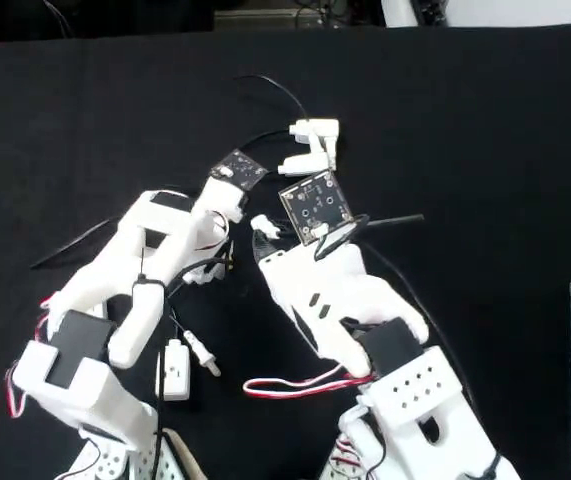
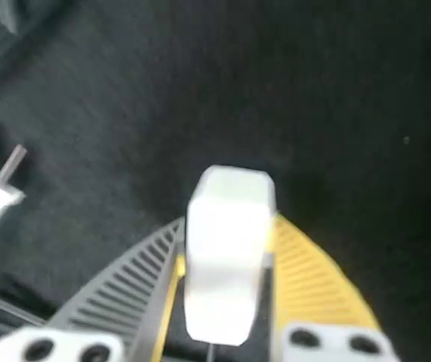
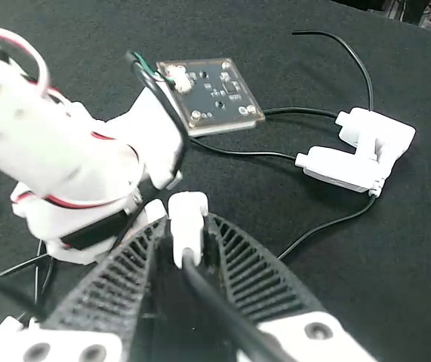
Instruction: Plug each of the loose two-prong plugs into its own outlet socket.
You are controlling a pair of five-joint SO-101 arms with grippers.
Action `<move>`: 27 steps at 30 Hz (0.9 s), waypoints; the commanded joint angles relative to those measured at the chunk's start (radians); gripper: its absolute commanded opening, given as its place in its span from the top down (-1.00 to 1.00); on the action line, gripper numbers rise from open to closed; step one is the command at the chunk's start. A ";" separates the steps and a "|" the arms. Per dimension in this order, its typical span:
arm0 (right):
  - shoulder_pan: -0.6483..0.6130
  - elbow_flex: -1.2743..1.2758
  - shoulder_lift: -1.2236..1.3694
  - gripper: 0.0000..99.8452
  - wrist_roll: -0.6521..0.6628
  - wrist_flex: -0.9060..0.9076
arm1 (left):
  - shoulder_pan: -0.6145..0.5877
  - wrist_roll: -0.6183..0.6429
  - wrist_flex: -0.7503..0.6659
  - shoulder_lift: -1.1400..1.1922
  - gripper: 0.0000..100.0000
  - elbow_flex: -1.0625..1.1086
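In the high view both arms meet over the middle of the black table (image 1: 485, 130). The left gripper (image 1: 227, 208) and the right gripper (image 1: 263, 228) sit just beside each other, a joined-looking white pair (image 1: 312, 145) lies beyond them, and a loose white piece (image 1: 175, 370) with prongs lies near the left arm's base. The left wrist view shows the left gripper (image 2: 229, 256) closing on a white block (image 2: 226, 204), squarely between its grey and yellow fingers. Whether the block is a socket cannot be told, as its face is turned away. Two prongs (image 2: 0, 158) on a white body show at the edge. In the right wrist view the right gripper (image 3: 189, 241) clamps a white plug (image 3: 187, 219) by its body, the black cable (image 3: 215, 302) trailing back between the fingers, and the plug's nose points toward the left arm (image 3: 72, 166). The step in hand appears to be picking up the white block with the left gripper. If the two parts are to be mated next, the left arm should hold its block steady. The right arm should square the plug's axis to the block's face before pushing, advance slowly and straight, and keep the cable slack so it cannot twist the plug in the grip.
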 commanded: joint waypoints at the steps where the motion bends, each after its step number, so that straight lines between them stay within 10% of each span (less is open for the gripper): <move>1: 0.015 -0.004 -0.018 0.98 0.012 -0.023 | -0.018 0.003 -0.003 -0.035 0.78 -0.033; 18: 0.015 -0.004 -0.018 0.98 0.012 -0.021 | 0.101 0.006 -0.006 -0.347 0.92 0.257; 27: 0.015 -0.004 -0.018 0.98 0.012 -0.018 | -0.045 0.132 -0.003 -0.358 0.48 0.200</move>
